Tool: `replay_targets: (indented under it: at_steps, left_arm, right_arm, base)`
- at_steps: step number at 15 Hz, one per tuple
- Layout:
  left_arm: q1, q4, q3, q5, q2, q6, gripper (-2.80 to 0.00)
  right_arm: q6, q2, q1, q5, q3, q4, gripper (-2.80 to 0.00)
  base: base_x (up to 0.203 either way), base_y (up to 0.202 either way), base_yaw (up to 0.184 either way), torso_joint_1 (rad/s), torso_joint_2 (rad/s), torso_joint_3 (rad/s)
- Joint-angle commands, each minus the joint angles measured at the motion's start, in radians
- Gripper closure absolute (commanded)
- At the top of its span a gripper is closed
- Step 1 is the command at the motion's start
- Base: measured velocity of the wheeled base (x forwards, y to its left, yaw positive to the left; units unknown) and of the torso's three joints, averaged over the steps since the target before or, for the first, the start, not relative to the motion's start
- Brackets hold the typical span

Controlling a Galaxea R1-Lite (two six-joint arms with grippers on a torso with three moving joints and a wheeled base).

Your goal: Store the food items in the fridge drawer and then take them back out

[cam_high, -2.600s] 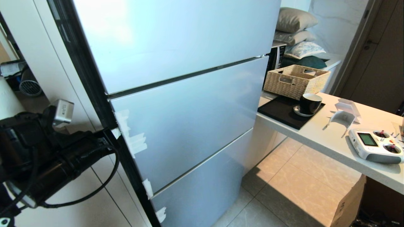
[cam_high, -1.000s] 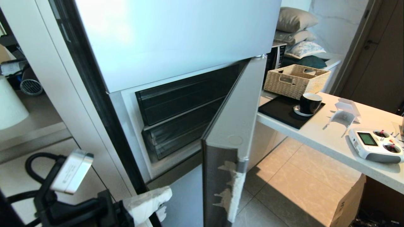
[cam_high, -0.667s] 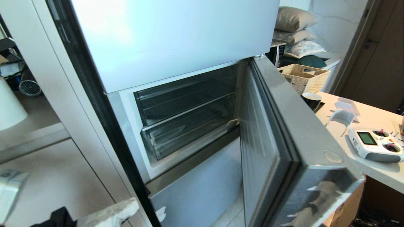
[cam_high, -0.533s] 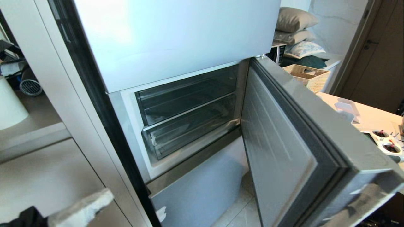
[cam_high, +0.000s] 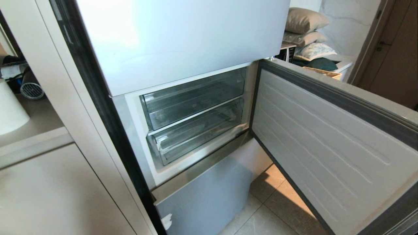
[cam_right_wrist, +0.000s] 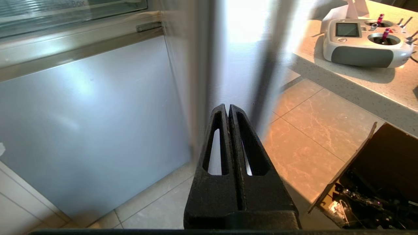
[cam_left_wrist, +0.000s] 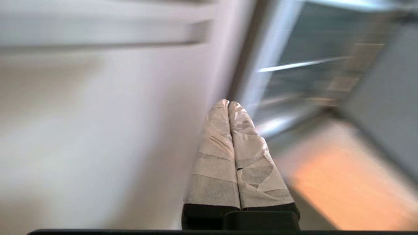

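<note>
The fridge's middle door point(cam_high: 326, 140) stands swung wide out to the right. Behind it, two clear fridge drawers sit stacked, the upper drawer point(cam_high: 192, 98) and the lower drawer point(cam_high: 196, 135), both pushed in and with nothing showing inside. The food items are out of view. My left gripper point(cam_left_wrist: 228, 103) has tape-wrapped fingers; it is shut on nothing, low beside the white cabinet left of the fridge. My right gripper point(cam_right_wrist: 227, 107) has black fingers, is shut and empty, and is at the free edge of the open middle door. Neither gripper shows in the head view.
The open door hides most of the counter; a wicker basket corner point(cam_high: 321, 72) and pillows point(cam_high: 305, 21) show behind it. A remote controller point(cam_right_wrist: 362, 42) lies on the counter and an open cardboard box point(cam_right_wrist: 385, 176) stands on the tiled floor. White cabinets point(cam_high: 49, 186) flank the fridge's left.
The middle door went from shut to swung wide open on the right, uncovering the two drawers. My left arm dropped down and left, out of the head view.
</note>
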Motion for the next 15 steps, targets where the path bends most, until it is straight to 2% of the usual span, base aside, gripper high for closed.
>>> replay_targets:
  at_steps: [1, 3, 5, 7, 8, 9, 11, 12, 13, 15]
  left_arm:
    - [0.054, 0.064, 0.035, 0.046, -0.078, 0.029, 0.0]
    - [0.071, 0.172, 0.04, 0.052, -0.081, 0.087, 0.0]
    - [0.184, 0.228, 0.042, 0.056, -0.087, 0.109, 0.0]
    - [0.208, 0.226, 0.118, 0.113, -0.095, 0.11, 0.0]
    - [0.204, 0.206, 0.143, 0.114, -0.099, 0.11, 0.0]
    - [0.19, 0.202, 0.146, 0.046, -0.12, 0.117, 0.0]
    - [0.164, 0.276, 0.138, -0.227, -0.236, 0.128, 0.0]
    - [0.155, 0.329, 0.126, -0.289, -0.306, 0.131, 0.0]
    - [0.149, 0.357, 0.12, -0.312, -0.352, 0.138, 0.0]
    - [0.143, 0.304, 0.143, -0.288, -0.364, 0.124, 0.0]
  right_arm:
    - [0.0, 0.001, 0.0, 0.001, 0.0, 0.0, 0.0]
    - [0.0, 0.001, 0.0, 0.001, 0.0, 0.0, 0.0]
    - [0.0, 0.001, 0.0, 0.001, 0.0, 0.0, 0.0]
    - [0.0, 0.001, 0.0, 0.001, 0.0, 0.0, 0.0]
    - [0.0, 0.001, 0.0, 0.002, 0.0, 0.0, 0.0]
    - [0.0, 0.001, 0.0, 0.002, 0.0, 0.0, 0.0]
    - [0.003, 0.001, 0.0, 0.001, 0.0, 0.0, 0.0]
    - [0.001, 0.001, 0.0, 0.001, 0.0, 0.0, 0.0]
    - [0.001, 0.001, 0.0, 0.001, 0.0, 0.0, 0.0]
    - [0.001, 0.001, 0.0, 0.001, 0.0, 0.0, 0.0]
  base:
    - [0.0, 0.0, 0.0, 0.0, 0.0, 0.0]
    - [0.0, 0.0, 0.0, 0.0, 0.0, 0.0]
    - [0.0, 0.0, 0.0, 0.0, 0.0, 0.0]
    - [0.0, 0.0, 0.0, 0.0, 0.0, 0.0]
    - [0.0, 0.0, 0.0, 0.0, 0.0, 0.0]
    - [0.0, 0.0, 0.0, 0.0, 0.0, 0.0]
    - [0.0, 0.0, 0.0, 0.0, 0.0, 0.0]
    - [0.0, 0.0, 0.0, 0.0, 0.0, 0.0]
    - [0.0, 0.0, 0.0, 0.0, 0.0, 0.0]
    - [0.0, 0.0, 0.0, 0.0, 0.0, 0.0]
